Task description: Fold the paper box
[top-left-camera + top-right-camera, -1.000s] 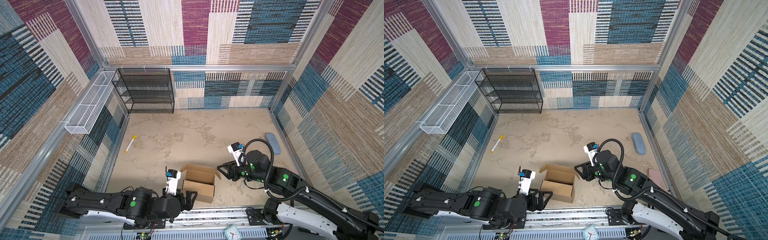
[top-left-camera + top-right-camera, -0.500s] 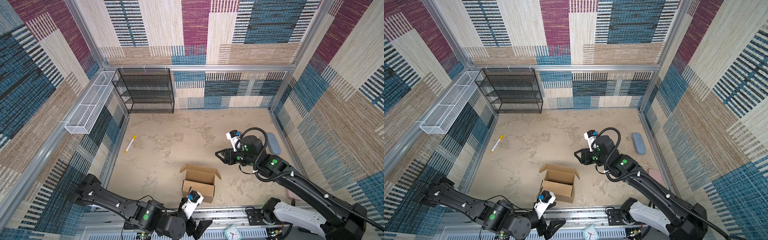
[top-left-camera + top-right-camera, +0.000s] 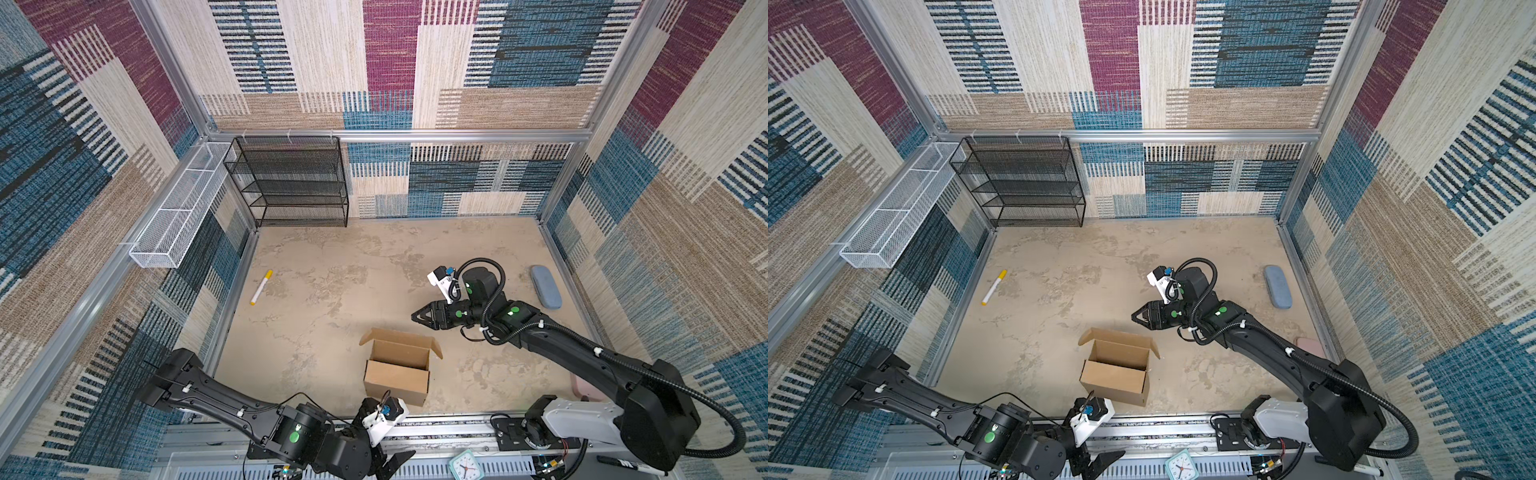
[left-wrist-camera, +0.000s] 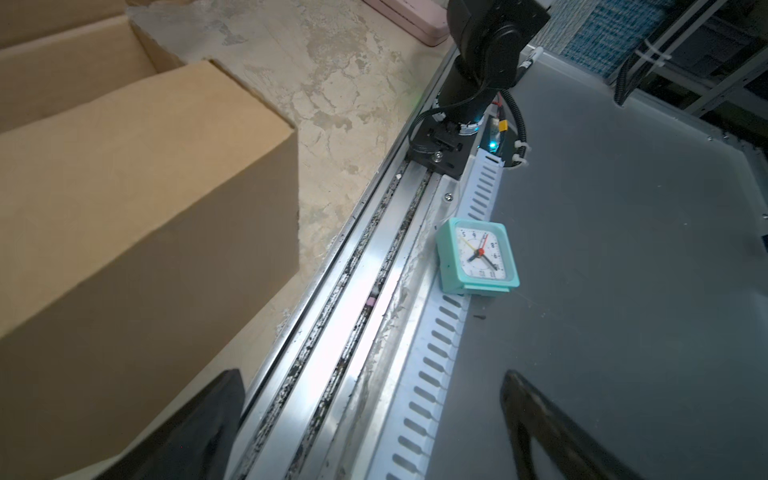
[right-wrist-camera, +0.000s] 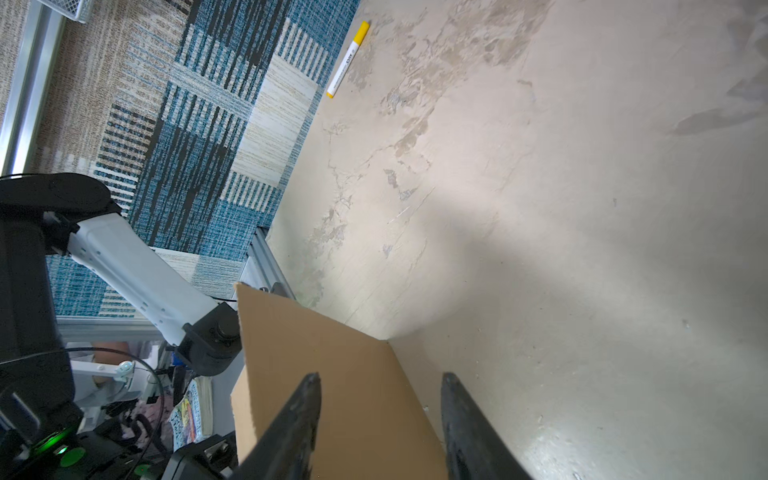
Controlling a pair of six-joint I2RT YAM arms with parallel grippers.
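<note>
The paper box (image 3: 397, 376) (image 3: 1116, 372) is plain brown cardboard, standing near the table's front edge with its top open and two side flaps splayed outward. In both top views my right gripper (image 3: 417, 318) (image 3: 1135, 317) hovers behind the box's right flap, apart from it and open. In the right wrist view a cardboard flap (image 5: 316, 349) lies beyond my right gripper (image 5: 380, 376), with nothing between the fingers. My left gripper (image 3: 395, 462) (image 4: 370, 374) is wide open and empty over the front rail, with the box's wall (image 4: 145, 216) beside it.
A yellow-capped marker (image 3: 261, 287) lies at the left of the table and a blue case (image 3: 545, 286) at the right. A black wire shelf (image 3: 291, 183) and a white wire basket (image 3: 178, 208) stand at the back left. A teal clock (image 3: 463, 467) sits beyond the front rail.
My left gripper has pulled back from the box's front left corner to the front rail. My right gripper has drawn away from the box's right flap toward the back.
</note>
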